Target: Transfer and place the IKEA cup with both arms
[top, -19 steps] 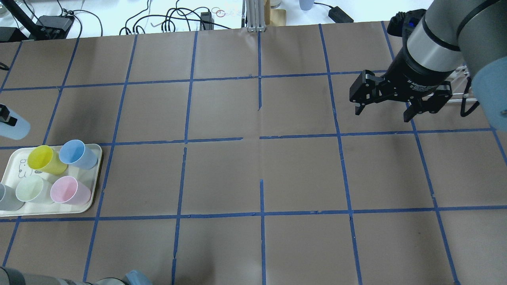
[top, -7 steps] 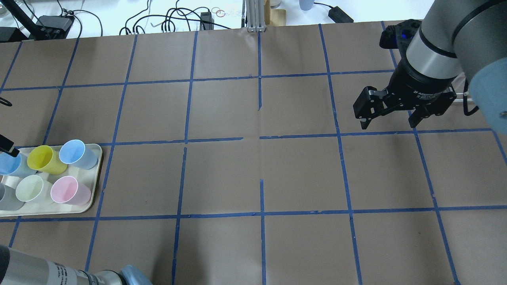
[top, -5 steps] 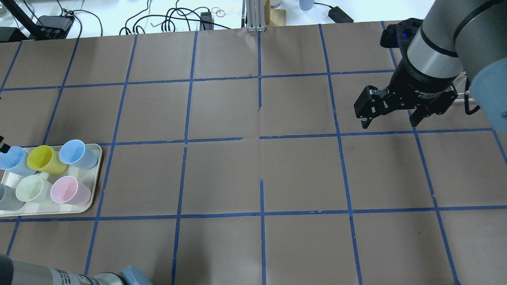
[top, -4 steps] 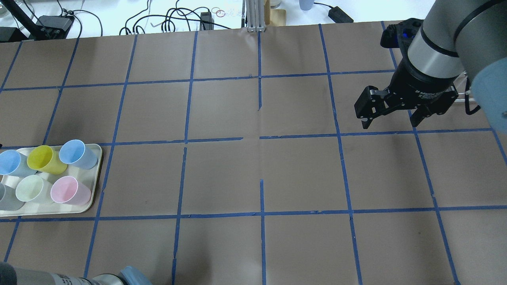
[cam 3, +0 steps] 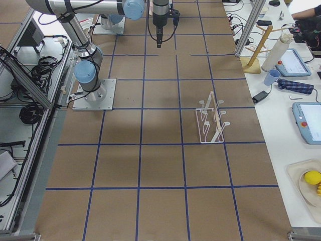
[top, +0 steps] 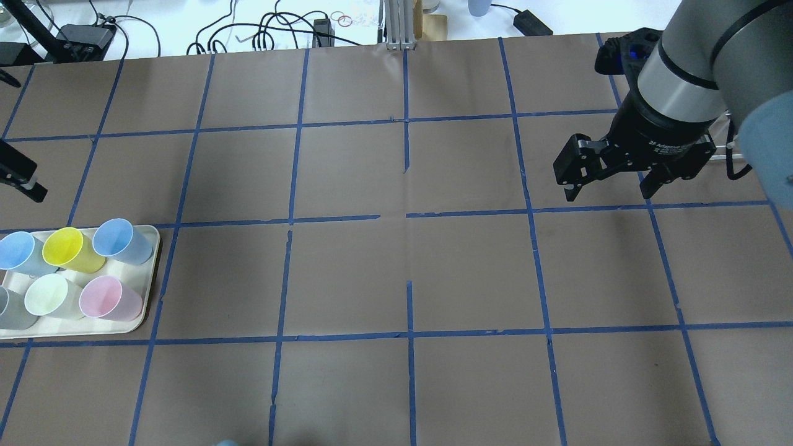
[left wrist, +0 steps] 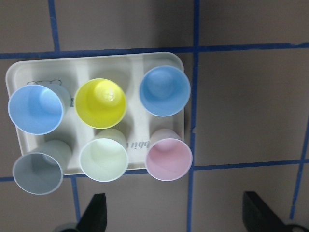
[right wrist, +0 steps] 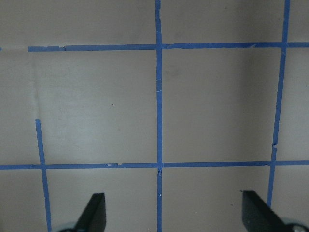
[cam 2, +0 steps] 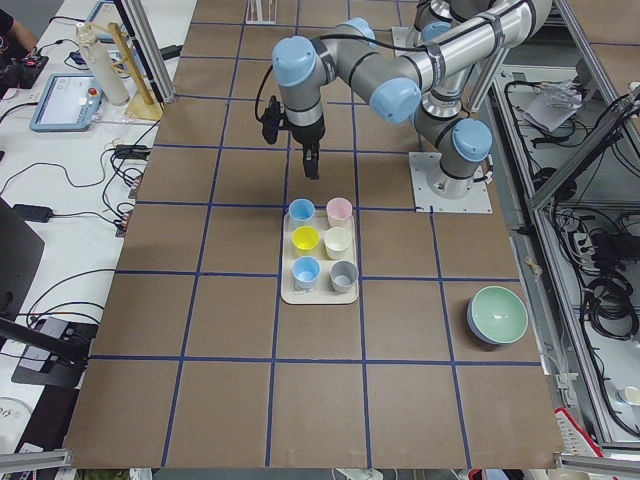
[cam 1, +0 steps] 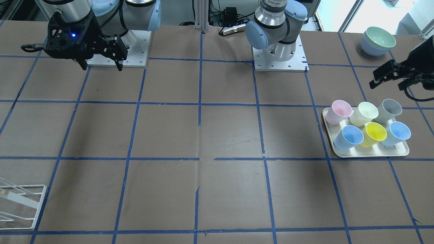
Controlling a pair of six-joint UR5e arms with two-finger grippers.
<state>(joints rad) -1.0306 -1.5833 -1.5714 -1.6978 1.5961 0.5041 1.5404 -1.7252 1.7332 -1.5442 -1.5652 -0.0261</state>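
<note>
The pale icy-blue IKEA cup (top: 15,251) stands upright in the far-left corner slot of a cream tray (top: 150,272). It also shows in the front view (cam 1: 397,132) and in the left wrist view (left wrist: 36,110). My left gripper (cam 1: 387,83) is open and empty, raised above and beyond the tray; its fingers (left wrist: 99,212) stand wide apart. My right gripper (top: 609,192) is open and empty, hovering over bare table at the far right, well away from the cup.
The tray also holds yellow (top: 65,248), sky-blue (top: 118,238), pale-green (top: 46,295), pink (top: 102,297) and grey (top: 7,308) cups. A white wire rack (cam 3: 210,123) stands on the right side. Stacked bowls (cam 1: 378,40) sit near the left arm's base.
My left gripper brought the pale-blue cup down onto the tray, let go of it and drew away upward. My right gripper shifted slightly nearer, then stayed put.
</note>
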